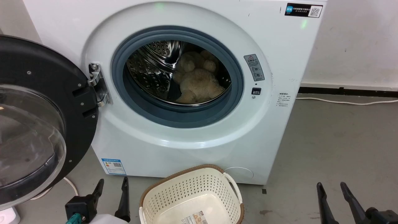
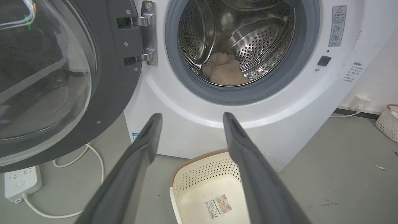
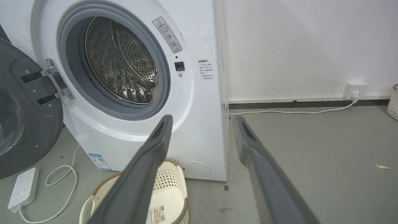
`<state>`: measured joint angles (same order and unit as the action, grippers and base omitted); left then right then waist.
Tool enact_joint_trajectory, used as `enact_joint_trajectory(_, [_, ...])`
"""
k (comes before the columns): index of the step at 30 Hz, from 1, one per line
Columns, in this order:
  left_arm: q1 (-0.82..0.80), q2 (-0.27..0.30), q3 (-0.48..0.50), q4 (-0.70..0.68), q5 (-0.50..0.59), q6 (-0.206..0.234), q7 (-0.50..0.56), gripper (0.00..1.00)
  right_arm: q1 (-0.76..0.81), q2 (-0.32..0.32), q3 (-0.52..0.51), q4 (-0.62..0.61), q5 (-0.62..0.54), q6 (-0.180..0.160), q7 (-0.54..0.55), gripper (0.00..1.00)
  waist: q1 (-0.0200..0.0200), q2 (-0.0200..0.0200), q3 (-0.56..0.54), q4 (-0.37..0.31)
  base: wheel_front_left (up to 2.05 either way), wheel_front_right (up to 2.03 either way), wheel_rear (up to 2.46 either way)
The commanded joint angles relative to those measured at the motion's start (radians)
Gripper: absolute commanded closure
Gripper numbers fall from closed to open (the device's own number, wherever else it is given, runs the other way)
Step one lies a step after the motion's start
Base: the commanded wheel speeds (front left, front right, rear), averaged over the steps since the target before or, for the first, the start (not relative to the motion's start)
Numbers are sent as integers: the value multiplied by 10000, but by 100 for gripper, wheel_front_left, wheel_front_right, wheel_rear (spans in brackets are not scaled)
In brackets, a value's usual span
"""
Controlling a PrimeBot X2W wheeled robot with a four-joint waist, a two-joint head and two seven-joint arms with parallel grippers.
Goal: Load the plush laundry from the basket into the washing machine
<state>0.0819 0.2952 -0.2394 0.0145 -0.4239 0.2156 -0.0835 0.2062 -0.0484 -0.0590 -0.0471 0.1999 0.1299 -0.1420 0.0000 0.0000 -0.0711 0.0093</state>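
L gripper: low left in head view, fingers spread wide, nothing between them. R gripper: low right, jaws likewise spread, holding nothing. Both hang over the floor, apart from everything else.

Basket: on floor betw. the two grippers, nearer the L one, just in front of the washer's lower front panel. Inside bottom in view w/ label sticker on it.

Power strip w/ white cable on floor, below the swung-out door.

Washer: door stands open to robot's left, hinged at left edge of the opening. Grey gasket rings the mouth.

Plush toy: inside the drum, resting on its low side.

Behind: white wall; socket w/ plug near wall base, right of washer.
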Motion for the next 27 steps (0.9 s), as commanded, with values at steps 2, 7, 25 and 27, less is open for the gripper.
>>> enact_joint_trajectory(2, [95,152,-85,-130,136,-96,44,0,172,-18,36,-74,-52,8,32,0,0,0,6,4,0,0,0])
enact_joint_trajectory(7, [53,254,-128,-295,177,-96,111,0,208,-18,57,-77,-20,8,55,0,0,0,0,9,0,0,0])
enact_joint_trajectory(25, [0,176,-101,-421,-50,-35,-32,0,148,-18,76,8,88,8,23,0,0,0,8,-13,0,0,0])
enact_joint_trajectory(27, [3,173,-98,-392,-82,-47,-64,0,145,-18,77,16,90,8,25,0,0,0,9,-10,0,0,0])
